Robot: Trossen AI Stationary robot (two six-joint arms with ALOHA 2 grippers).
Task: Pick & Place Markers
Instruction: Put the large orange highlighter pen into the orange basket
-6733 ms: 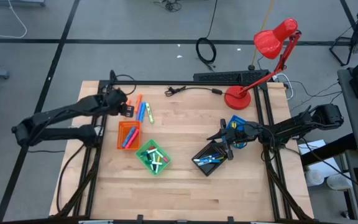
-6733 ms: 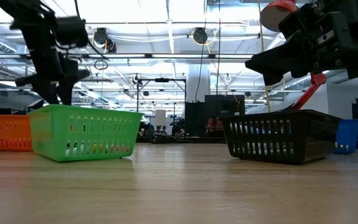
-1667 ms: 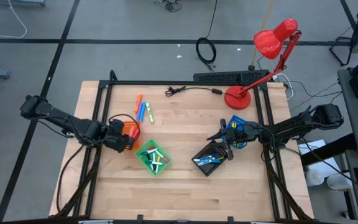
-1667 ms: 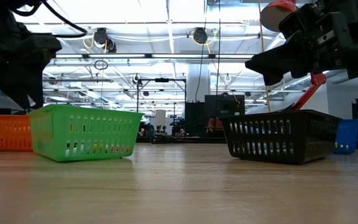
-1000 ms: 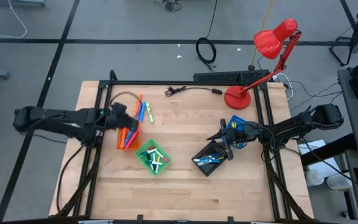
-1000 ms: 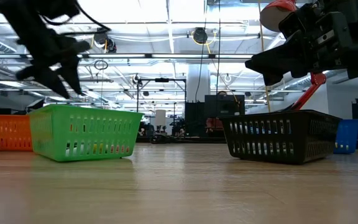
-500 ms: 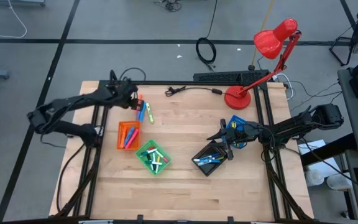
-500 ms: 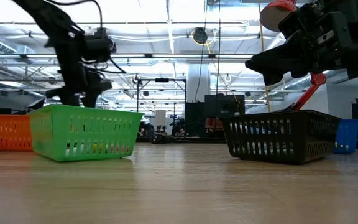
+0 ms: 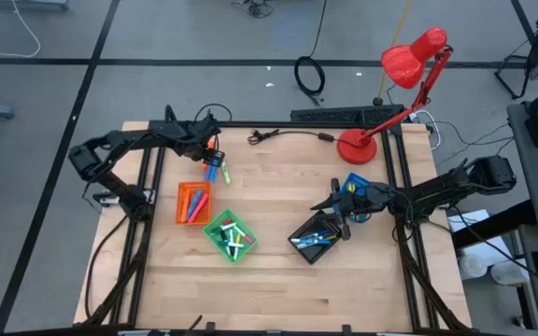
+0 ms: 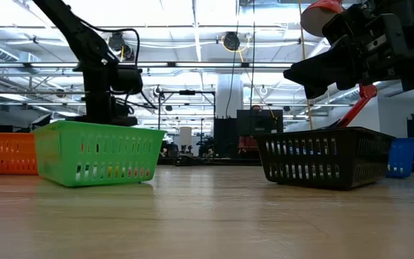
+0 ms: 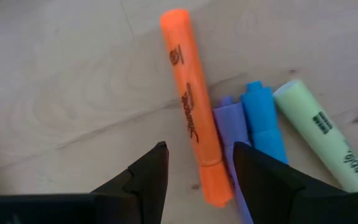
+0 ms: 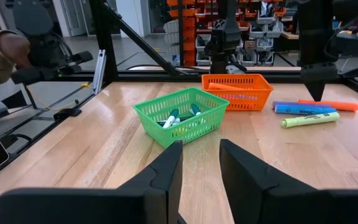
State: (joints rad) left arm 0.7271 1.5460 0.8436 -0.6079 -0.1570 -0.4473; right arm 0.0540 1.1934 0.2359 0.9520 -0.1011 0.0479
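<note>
Loose markers (image 9: 219, 169) lie flat on the wood near the table's far left. The left wrist view shows an orange marker (image 11: 191, 106), a purple one (image 11: 227, 127), a blue one (image 11: 263, 121) and a yellow-green one (image 11: 319, 137). My left gripper (image 11: 201, 149) is open, low over them, with the orange marker's near end between its fingertips and a gap on each side. My right gripper (image 9: 337, 207) is open and waits above the black tray (image 9: 318, 236). More markers lie in the orange tray (image 9: 192, 203) and the green tray (image 9: 230, 236).
A blue tray (image 9: 355, 187) stands beside the right gripper. A red desk lamp (image 9: 409, 65) has its base at the far right corner, and a thin black cable (image 9: 292, 135) runs along the far edge. Bare wood fills the table's near half.
My left gripper has swung from above the orange tray toward the table's far edge and come down over the loose markers, while its arm has folded in toward the far left corner. The right arm and the trays have stayed put.
</note>
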